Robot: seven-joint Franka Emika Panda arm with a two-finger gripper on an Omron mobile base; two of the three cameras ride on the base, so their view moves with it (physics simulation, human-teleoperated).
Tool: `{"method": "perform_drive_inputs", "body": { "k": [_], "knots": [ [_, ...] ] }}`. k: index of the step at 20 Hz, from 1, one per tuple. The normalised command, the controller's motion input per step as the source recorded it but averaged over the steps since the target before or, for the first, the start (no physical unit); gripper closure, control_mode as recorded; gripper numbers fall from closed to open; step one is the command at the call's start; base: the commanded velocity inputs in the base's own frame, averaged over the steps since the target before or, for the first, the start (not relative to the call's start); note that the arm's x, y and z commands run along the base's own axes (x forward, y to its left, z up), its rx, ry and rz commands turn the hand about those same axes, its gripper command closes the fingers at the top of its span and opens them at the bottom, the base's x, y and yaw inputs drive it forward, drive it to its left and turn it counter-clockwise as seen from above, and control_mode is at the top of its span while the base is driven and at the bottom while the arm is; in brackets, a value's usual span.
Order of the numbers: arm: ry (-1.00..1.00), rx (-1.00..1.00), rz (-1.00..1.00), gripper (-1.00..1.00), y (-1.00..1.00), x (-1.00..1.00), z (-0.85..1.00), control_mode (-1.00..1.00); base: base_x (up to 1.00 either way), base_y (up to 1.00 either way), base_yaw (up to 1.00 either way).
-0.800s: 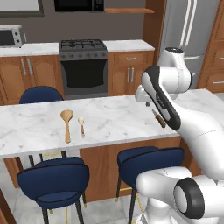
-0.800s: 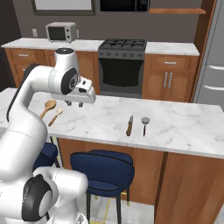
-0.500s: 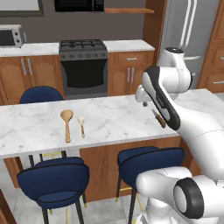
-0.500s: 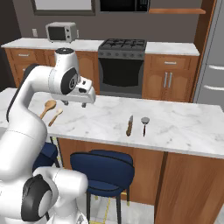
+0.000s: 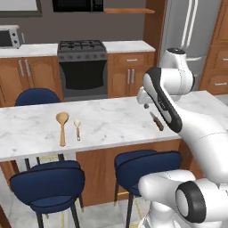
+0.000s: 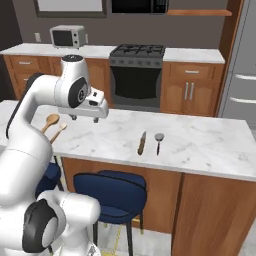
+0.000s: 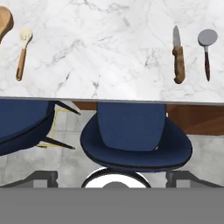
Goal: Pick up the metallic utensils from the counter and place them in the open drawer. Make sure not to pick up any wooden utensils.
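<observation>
glossy white arm (image 6: 30, 115), dark joints

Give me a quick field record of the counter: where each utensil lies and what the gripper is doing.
gripper: open, above the counter, holding nothing
knife: metal blade, brown handle, flat on the counter
metal spoon: beside the knife, apart from it
large wooden spoon: flat, towards the counter's other end
small wooden spoon: next to the large one
blue stools: under the counter's near edge
</observation>
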Motion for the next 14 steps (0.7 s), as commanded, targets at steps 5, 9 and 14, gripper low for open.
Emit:
{"method": "perform_drive_inputs", "body": {
  "k": [5,9,14],
  "knots": [
    [0.00,0.00,0.00,-1.00,0.00,0.00,0.00,1.00,0.15,-0.57,0.00],
    [0.00,0.00,0.00,-1.00,0.00,0.00,0.00,1.00,0.11,-0.47,0.00],
    [0.00,0.00,0.00,-1.00,0.00,0.00,0.00,1.00,0.39,-0.23,0.00]
  ]
}}
